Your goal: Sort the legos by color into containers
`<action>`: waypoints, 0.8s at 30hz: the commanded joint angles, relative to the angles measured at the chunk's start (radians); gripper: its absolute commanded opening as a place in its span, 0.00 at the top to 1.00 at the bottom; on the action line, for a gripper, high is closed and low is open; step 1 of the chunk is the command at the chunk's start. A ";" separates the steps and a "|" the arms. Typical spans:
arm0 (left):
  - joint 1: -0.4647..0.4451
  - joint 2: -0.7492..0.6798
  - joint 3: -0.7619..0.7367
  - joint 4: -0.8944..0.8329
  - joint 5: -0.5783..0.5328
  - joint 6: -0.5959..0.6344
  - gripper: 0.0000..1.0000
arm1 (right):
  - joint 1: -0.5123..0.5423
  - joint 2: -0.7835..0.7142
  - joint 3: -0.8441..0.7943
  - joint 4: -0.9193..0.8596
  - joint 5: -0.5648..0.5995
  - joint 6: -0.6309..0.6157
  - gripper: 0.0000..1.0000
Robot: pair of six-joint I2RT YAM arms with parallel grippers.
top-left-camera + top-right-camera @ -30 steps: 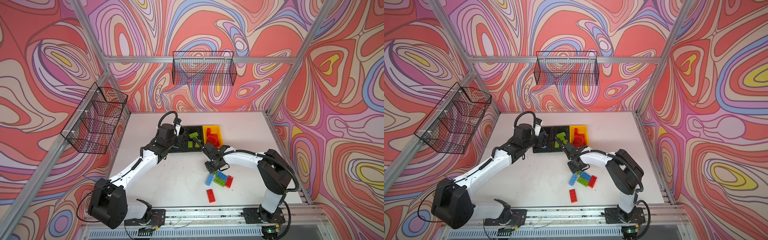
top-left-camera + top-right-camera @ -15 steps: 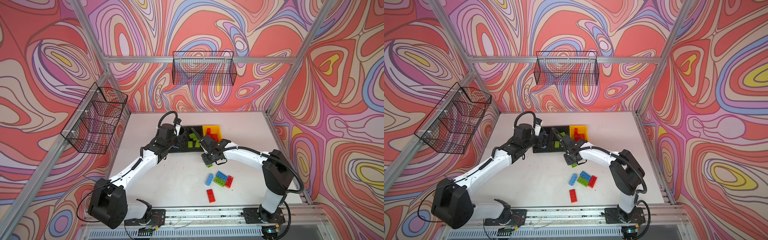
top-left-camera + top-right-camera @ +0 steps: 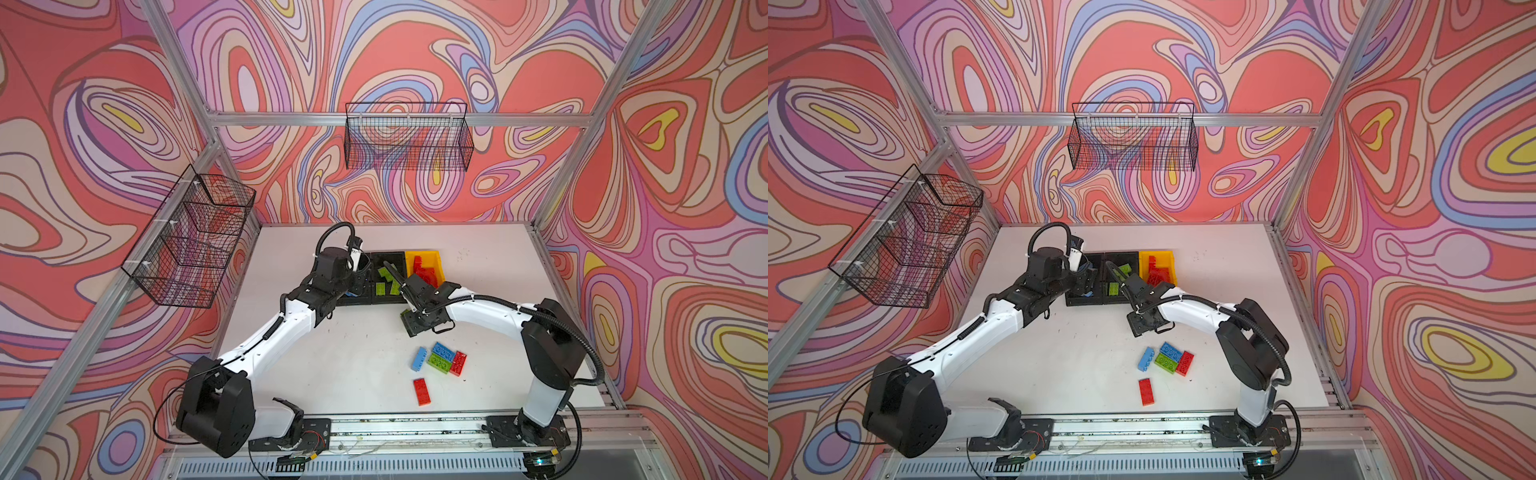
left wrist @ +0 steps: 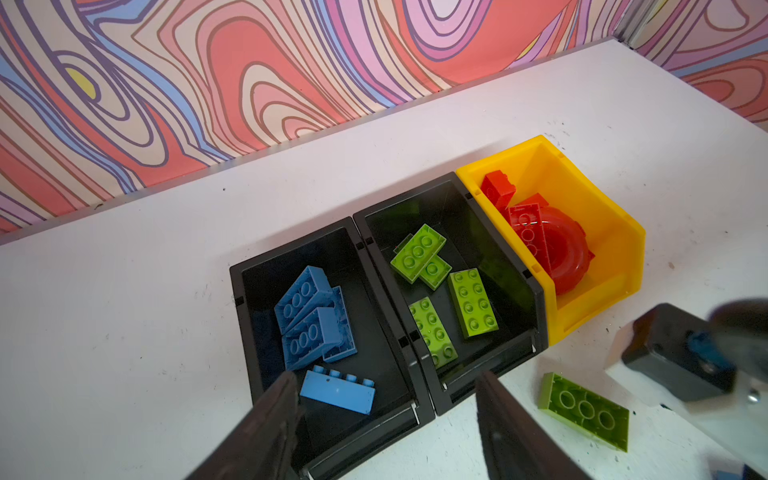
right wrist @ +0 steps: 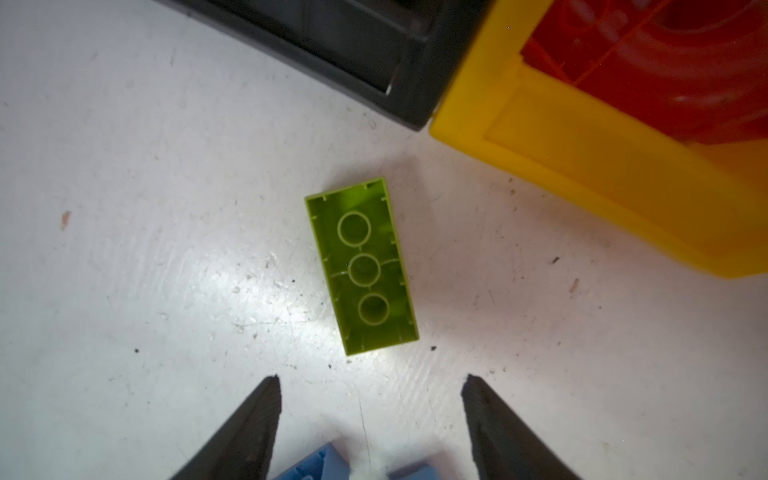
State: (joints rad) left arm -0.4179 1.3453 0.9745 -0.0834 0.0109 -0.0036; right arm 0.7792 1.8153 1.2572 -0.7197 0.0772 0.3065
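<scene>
R arm (image 3: 482, 309) shifted to bins (image 4: 419, 357); green brick (image 5: 360, 266) dropped, mostly hidden top views. R fingers (image 5: 249, 428) wide, L fingers (image 4: 270, 428) apart.

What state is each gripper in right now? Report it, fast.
Left gripper: open, empty, over the black plastic bin holding blue bricks.
Right gripper: open, empty; lime green plastic brick lies loose on the table before it.

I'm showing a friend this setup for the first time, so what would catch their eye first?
The swirling red, pink and blue walls strike first, all around the white table. At the table's back, three bins in a row hold blue bricks, green bricks and red pieces, the red in the yellow bin. A lime green brick lies studs-down on the table by the bins, ahead of the open right pincer.
</scene>
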 commanded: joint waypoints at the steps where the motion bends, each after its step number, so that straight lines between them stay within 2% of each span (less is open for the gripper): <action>1: 0.006 -0.008 0.006 0.017 0.009 0.003 0.30 | -0.001 0.028 0.033 0.027 -0.001 -0.003 0.20; 7: 0.006 -0.011 0.007 0.017 0.008 0.005 0.30 | -0.001 0.098 0.061 0.057 0.016 -0.051 0.18; 9: 0.005 -0.011 0.007 0.017 0.008 0.004 0.30 | -0.001 0.126 0.070 0.073 0.026 -0.059 0.20; 15: 0.006 -0.017 0.006 0.016 0.007 0.005 0.30 | -0.001 0.179 0.085 0.096 0.035 -0.066 0.40; 24: 0.007 -0.011 0.006 0.019 0.013 0.002 0.31 | -0.001 0.111 0.093 0.054 0.030 -0.045 0.66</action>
State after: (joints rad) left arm -0.4179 1.3453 0.9745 -0.0834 0.0116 -0.0036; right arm 0.7792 1.9739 1.3300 -0.6373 0.0975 0.2573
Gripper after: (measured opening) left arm 0.695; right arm 0.357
